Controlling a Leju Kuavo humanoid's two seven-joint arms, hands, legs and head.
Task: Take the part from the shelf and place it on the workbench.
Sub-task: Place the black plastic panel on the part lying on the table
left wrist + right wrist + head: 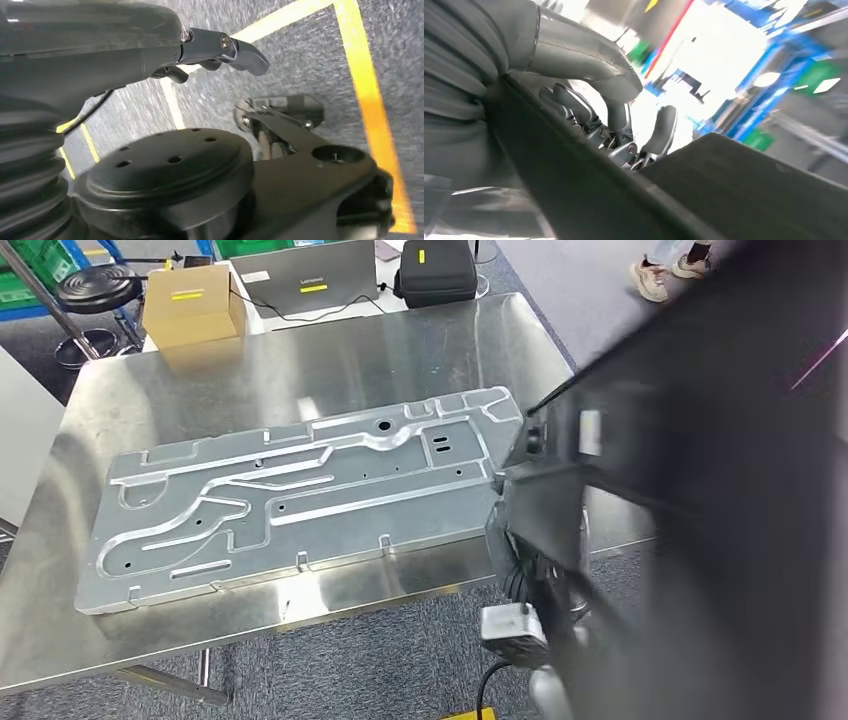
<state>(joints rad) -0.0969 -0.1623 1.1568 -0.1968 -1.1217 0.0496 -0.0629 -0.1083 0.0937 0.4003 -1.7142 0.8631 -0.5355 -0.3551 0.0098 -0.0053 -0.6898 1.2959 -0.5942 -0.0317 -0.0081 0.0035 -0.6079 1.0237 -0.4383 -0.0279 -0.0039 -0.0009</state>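
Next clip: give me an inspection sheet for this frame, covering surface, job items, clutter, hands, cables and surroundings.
Surface: steel workbench, shiny, reflections on the bare top.
Job items: a large grey metal plate lies flat on the workbench; a big dark part is up at the right, blurred.
Clutter: cardboard box, laptop and black bag at the far edge.
Hands: right hand grips the dark part's edge; left hand hangs over the floor, holding nothing, fingers curled.
Cables: a black cable by the right arm; thin leads near the laptop.
Surroundings: grey carpet, yellow floor tape, black stool, a person's shoes.
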